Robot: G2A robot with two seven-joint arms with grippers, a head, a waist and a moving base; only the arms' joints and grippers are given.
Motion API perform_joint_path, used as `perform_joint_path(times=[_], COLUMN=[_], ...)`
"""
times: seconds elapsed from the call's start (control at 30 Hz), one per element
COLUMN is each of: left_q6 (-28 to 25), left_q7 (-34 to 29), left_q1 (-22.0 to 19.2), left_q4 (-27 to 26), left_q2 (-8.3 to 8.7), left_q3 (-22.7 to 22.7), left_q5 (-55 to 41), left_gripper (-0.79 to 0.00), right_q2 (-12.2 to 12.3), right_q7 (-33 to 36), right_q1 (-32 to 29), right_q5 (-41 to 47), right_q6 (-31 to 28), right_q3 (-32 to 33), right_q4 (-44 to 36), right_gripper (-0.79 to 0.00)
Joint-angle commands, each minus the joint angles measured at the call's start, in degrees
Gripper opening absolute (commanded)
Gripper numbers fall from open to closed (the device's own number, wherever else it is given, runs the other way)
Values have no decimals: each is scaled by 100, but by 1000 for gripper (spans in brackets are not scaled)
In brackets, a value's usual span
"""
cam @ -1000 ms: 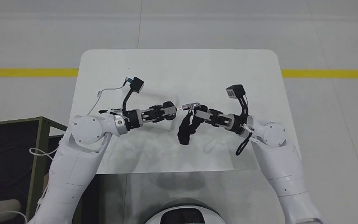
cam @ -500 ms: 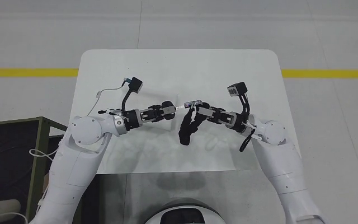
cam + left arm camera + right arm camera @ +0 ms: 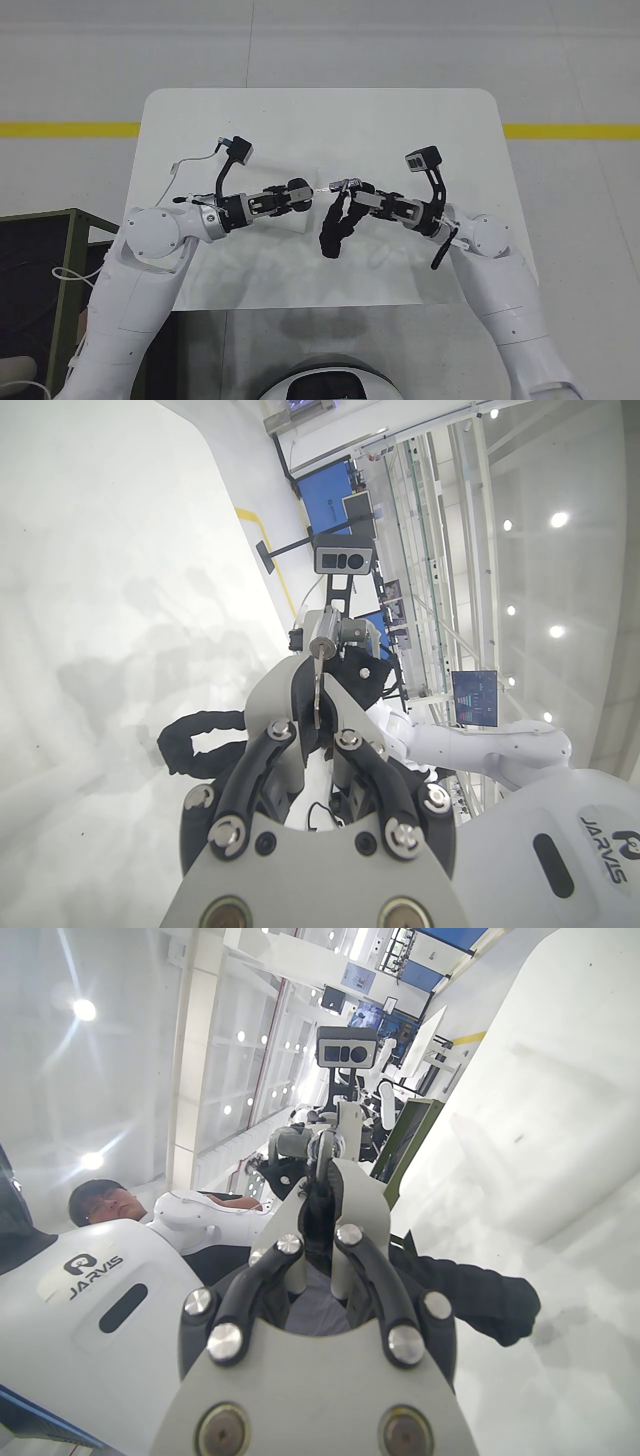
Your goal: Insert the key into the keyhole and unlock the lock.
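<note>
Above the middle of the white table (image 3: pixel 420 120), my left gripper (image 3: pixel 303 196) is shut on a flat silver key (image 3: pixel 322 190). In the left wrist view the gripper (image 3: pixel 316 712) pinches the key (image 3: pixel 318 680), whose tip sits at the keyhole of a silver lock cylinder (image 3: pixel 322 644). My right gripper (image 3: pixel 360 196) faces it, shut on the lock (image 3: pixel 344 186). The lock's black cable (image 3: pixel 332 232) hangs in a loop above the table. From the right wrist, the gripper (image 3: pixel 320 1188) clamps the black part behind the cylinder (image 3: pixel 325 1145). How deep the key sits is hidden.
A dark green bin (image 3: pixel 40 260) stands on the floor beside the table's left edge. A yellow line (image 3: pixel 70 129) crosses the floor behind. The table top around the two grippers is bare white.
Both arms have shifted slightly, the right one a little toward the right. Key and lock stay tip to face, and both grips are unchanged.
</note>
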Motion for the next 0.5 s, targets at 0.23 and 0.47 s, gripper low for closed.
perform_joint_path(times=[0.23,0.47], left_q6=[-14,23], left_q7=[12,28], left_q1=[38,49], left_q4=[-11,-33], left_q2=[-28,-50], left_q3=[-10,-15], left_q5=[-11,-29], left_gripper=[-785,-785], right_q2=[21,27], right_q7=[192,183], right_q1=[91,61], right_q5=[346,313], right_q6=[17,2], right_q3=[60,-1], right_q4=[194,153], right_gripper=[-785,-785])
